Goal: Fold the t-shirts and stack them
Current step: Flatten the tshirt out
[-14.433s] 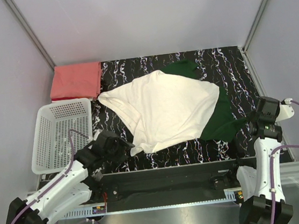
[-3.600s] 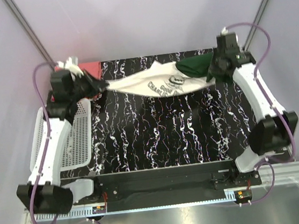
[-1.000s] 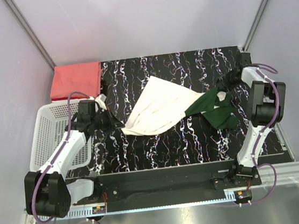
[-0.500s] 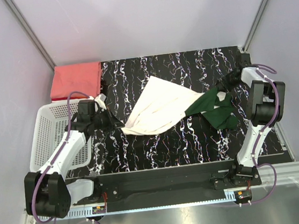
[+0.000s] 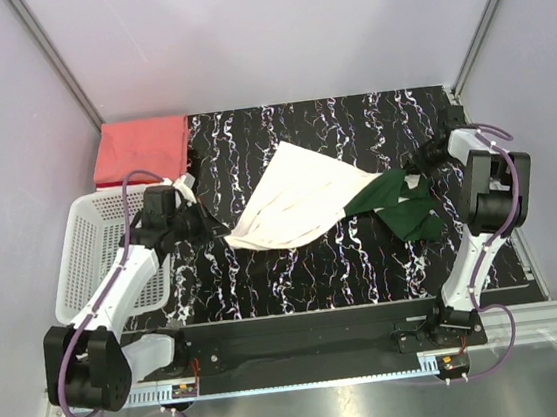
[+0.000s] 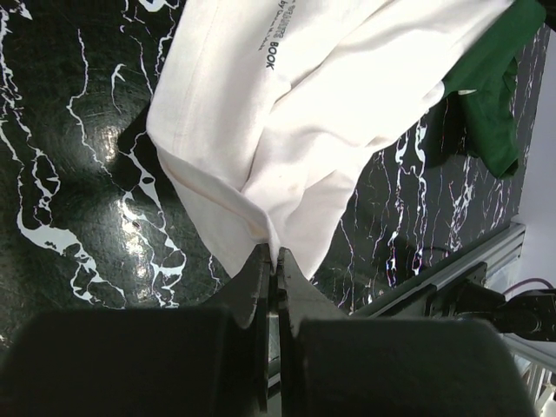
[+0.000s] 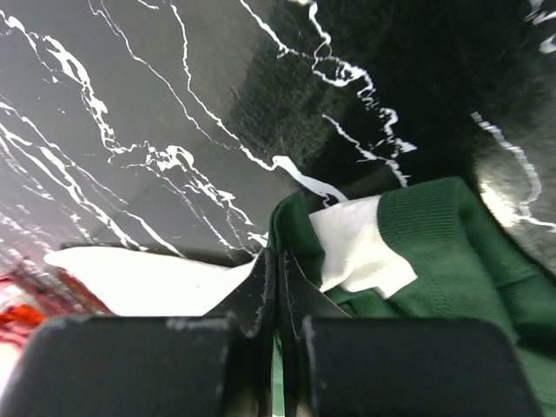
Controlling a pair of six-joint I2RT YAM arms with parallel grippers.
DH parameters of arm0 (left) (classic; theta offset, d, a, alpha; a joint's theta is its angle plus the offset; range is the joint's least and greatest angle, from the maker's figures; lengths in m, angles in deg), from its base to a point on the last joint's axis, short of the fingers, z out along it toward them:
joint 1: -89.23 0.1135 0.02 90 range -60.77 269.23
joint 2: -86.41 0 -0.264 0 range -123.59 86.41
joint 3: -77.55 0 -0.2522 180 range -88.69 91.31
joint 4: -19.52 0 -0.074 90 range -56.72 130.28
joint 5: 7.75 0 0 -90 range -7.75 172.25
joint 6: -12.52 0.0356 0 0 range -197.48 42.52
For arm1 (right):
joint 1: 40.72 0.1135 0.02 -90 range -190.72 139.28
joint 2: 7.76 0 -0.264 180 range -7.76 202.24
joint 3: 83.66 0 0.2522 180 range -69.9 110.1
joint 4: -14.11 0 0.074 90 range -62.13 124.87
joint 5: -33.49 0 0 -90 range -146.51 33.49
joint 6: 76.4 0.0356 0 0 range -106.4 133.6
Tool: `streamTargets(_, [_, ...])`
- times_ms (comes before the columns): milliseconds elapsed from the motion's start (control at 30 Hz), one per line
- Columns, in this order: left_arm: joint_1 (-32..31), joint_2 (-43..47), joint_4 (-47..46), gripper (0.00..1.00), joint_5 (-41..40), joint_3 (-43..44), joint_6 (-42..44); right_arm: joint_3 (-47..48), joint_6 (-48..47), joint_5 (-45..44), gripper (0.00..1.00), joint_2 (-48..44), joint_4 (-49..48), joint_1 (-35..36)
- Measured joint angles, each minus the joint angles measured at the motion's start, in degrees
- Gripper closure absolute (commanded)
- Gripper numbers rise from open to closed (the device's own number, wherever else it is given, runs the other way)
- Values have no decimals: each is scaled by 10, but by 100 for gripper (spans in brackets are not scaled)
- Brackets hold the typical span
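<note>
Pinching a hem corner of the cream-white t-shirt (image 6: 287,130), the left gripper (image 6: 271,261) is holding its fingers pressed together on the cloth low over the table (image 5: 305,266). On the opposite side, the right gripper (image 7: 276,261) is nipping the dark green edge of the same shirt, just beside a white label (image 7: 360,252), with its fingers likewise closed on the fabric.

Between the two, the cream-white t-shirt is lying mid-table, rumpled and doubled over on itself. Its pale body is sloping toward the left arm, and its green part is bunching at the right. A line of dark lettering is showing in the left wrist view. By my reading this shirt is only being spread out. No clean fold is showing yet, so smoothing, folding and stacking are all remaining.

The white mesh basket (image 5: 88,260) is sitting at the left edge, partly under the left arm. Where its floor is showing, it is holding nothing.

Farthest away, the salmon-red t-shirt (image 5: 141,150) is resting in the back-left corner as a neat flat rectangle. It is looking already folded and ready to take the second shirt on top.
</note>
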Motion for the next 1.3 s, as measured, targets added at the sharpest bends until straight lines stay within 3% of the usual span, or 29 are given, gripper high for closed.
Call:
streamTargets(200, [0,4,17,100,-31,49,-28,33,-40,-58,100,-59,50,-1])
streamTargets(600, [9,-16,-2,100,-122,439,-81,253,-105,-203,100,-377,51,-1])
streamTargets(1000, [10,170,44,100,-107,421,-112,279,-150,-243,100,-627,121,-1])
streamTargets(1133, [10,206,59,100,-96,455,-121,356,-160,-243,100,-646,150,-1])
streamTargets(1300, [10,185,57,100,-88,506,-119,437,-177,-237,100,-627,157,-1])
